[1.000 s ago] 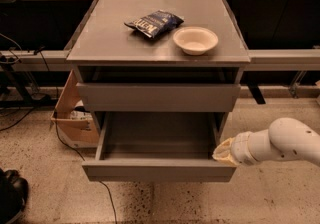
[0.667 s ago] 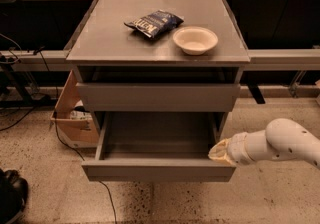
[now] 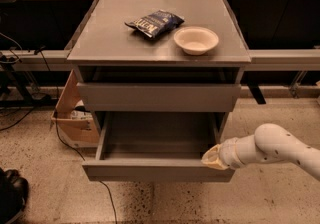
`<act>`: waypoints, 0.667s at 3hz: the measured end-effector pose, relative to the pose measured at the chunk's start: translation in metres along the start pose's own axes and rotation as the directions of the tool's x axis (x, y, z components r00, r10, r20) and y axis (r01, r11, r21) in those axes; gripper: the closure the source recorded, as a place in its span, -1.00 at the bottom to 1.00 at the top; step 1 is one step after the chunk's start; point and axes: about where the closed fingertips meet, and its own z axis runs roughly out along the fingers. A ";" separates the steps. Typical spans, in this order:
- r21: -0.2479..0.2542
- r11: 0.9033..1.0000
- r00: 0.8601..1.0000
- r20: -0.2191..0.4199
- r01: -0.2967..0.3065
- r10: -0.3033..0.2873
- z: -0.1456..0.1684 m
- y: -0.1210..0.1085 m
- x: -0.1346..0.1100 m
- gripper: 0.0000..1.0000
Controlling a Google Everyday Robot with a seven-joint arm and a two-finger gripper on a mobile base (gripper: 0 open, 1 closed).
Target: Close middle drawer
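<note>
Item: one arm (image 3: pixel 280 147), white, smooth rounded shell, entering from the lower right edge and reaching leftward, almost level. Its wrist (image 3: pixel 235 152): pale grey cuff at the left end. Its gripper (image 3: pixel 212 157): yellowish tan, at the tip, low and right of centre, pointing left.

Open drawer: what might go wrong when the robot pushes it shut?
1. The gripper is at the far right end of the drawer front, so an off-centre push might skew the drawer and jam it.
2. The gripper seems to reach over the front's top edge. If so, it could get pinched against the cabinet.
3. A hard shove might jolt the bowl and chip bag on top.
</note>
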 end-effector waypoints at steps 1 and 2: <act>-0.038 0.999 1.000 0.001 -0.016 0.016 0.019 0.010 0.010 1.00; -0.078 0.996 1.000 -0.001 -0.030 0.030 0.040 0.019 0.020 1.00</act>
